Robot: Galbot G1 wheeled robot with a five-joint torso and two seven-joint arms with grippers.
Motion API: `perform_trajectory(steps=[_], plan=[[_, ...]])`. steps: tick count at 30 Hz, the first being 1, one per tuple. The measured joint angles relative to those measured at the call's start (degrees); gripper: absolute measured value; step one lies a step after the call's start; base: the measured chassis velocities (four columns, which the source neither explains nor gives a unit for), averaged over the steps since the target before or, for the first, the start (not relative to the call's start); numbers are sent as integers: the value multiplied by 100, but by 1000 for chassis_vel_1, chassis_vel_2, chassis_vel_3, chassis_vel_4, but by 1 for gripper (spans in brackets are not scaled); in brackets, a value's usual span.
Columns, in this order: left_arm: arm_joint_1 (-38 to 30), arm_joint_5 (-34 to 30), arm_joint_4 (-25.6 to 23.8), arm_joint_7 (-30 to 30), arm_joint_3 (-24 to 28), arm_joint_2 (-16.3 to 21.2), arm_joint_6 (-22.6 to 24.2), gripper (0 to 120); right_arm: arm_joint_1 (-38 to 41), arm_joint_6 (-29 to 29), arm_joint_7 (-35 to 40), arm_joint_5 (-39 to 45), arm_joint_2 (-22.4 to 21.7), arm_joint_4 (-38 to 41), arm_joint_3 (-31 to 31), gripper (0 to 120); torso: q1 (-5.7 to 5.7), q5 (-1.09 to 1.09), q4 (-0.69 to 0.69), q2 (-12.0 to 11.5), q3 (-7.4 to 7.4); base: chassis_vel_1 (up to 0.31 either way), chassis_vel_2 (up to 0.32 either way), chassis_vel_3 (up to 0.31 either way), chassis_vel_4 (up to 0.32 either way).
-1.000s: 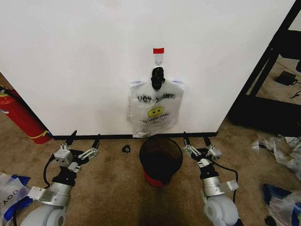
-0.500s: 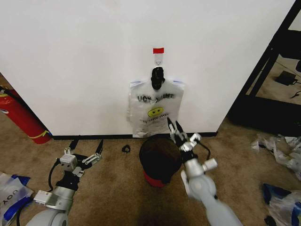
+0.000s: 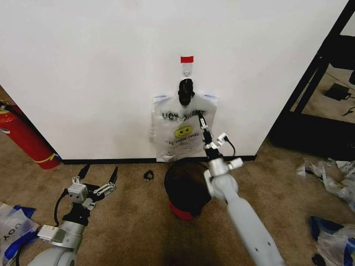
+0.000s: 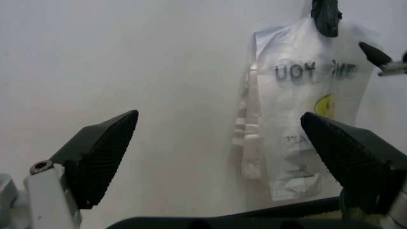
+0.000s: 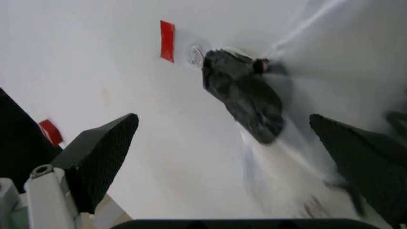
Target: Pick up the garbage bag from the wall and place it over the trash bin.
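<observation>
Plastic garbage bag (image 3: 183, 130) against wall (image 3: 100, 72); right tool (image 3: 203, 127) spread before it

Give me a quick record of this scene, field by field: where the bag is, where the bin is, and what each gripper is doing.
garbage bag: hanging flat on the wall from a black clip under the red-taped hook
trash bin: on the carpet directly below the bag
right gripper: open, raised in front of the bag's right side
left gripper: open, raised well above the carpet, left of the bin
fire extinguisher: far left against the wall
</observation>
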Motion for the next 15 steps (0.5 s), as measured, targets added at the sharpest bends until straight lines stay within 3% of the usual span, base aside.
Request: perform_trajectory(steps=[9, 15], plan=[[-30, 30, 14, -31, -25, -54, 22, 100, 551, -109, -62, -103, 312, -715, 105, 99, 0, 0, -1, 0, 0, 0, 0, 0, 0], [-35, 26, 13, -60, -47, -63, 27, 100, 648, -145, -141, -194, 360, -948, 140, 87, 0, 1, -1, 0, 0, 0, 0, 0, 0]])
